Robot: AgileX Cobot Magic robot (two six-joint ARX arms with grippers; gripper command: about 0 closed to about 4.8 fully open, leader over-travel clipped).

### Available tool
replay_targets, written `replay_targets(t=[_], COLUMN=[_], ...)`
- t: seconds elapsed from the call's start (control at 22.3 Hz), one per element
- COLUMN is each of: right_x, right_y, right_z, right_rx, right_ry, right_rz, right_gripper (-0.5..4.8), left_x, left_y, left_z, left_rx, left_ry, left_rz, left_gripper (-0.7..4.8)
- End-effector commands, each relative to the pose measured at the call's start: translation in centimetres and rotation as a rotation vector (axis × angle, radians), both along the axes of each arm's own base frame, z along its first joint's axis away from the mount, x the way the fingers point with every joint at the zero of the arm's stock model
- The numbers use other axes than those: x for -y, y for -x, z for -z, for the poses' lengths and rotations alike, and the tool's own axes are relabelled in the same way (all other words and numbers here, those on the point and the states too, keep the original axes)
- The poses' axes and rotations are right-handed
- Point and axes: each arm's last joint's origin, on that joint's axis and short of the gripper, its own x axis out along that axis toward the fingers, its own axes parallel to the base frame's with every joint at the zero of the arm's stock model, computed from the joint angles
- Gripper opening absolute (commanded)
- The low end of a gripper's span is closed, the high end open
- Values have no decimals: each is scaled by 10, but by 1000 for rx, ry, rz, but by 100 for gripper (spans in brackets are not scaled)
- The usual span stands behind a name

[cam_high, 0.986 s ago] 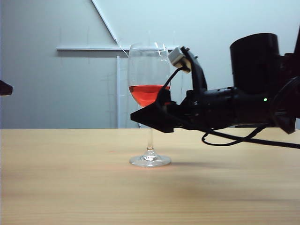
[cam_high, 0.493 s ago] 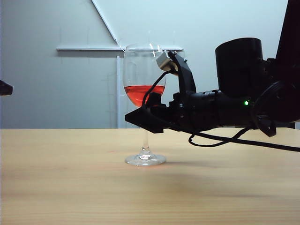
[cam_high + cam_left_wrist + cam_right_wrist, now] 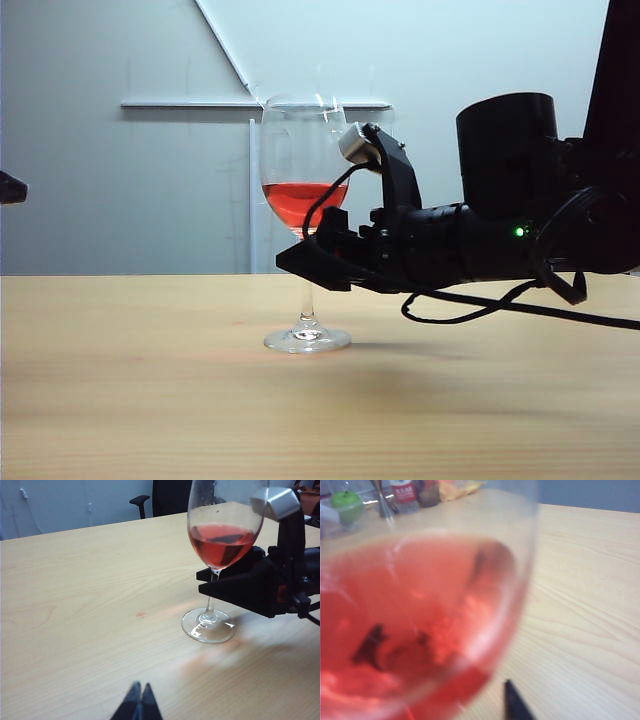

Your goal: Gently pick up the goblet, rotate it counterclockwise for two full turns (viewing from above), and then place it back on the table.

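The goblet (image 3: 305, 215) stood on the table (image 3: 150, 400), its foot flat, as the right gripper (image 3: 300, 262) reached level around its stem, grip unclear; the left gripper (image 3: 139, 705), fingers together and empty, hung well apart

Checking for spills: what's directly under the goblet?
The goblet has its foot on the bare table. Table under the foot looks dry; beyond it, the right gripper around the stem hides some.
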Motion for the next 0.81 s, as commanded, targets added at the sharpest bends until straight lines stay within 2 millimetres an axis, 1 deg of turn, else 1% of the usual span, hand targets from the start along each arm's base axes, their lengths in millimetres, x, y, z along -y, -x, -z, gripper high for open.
replay_targets(t=[0.04,0.13,0.18,0.27,0.31,0.36,0.45,0.58,0.72,0.81], right_x=[-5,-8,-8,-9,-9,-9,-9,-8,-6,-5], right_y=[2,3,3,3,3,2,2,2,0,-1], right_z=[-7,-6,-7,-7,-7,-7,-8,-9,-12,-18], right_rx=[47,53,54,57,57,58,63,71,86,101], right_ry=[-29,-33,-34,-35,-34,-34,-38,-42,-43,-48], right_rz=[-14,-18,-19,-18,-5,-2,-2,16,127,184], right_gripper=[183,148,111,101,58,32,-4,-4,-4,-4], left_x=[0,0,0,0,0,0,0,0,0,0], left_y=[0,0,0,0,0,0,0,0,0,0], left_z=[-2,-2,-2,-2,-2,-2,-2,-2,-2,-2], left_rx=[12,12,12,12,12,12,12,12,12,12], left_ry=[8,8,8,8,7,8,7,8,7,7], left_rz=[3,2,2,3,2,3,3,3,2,3], left_gripper=[-5,-5,-5,-5,-5,-5,-5,-5,-5,-5])
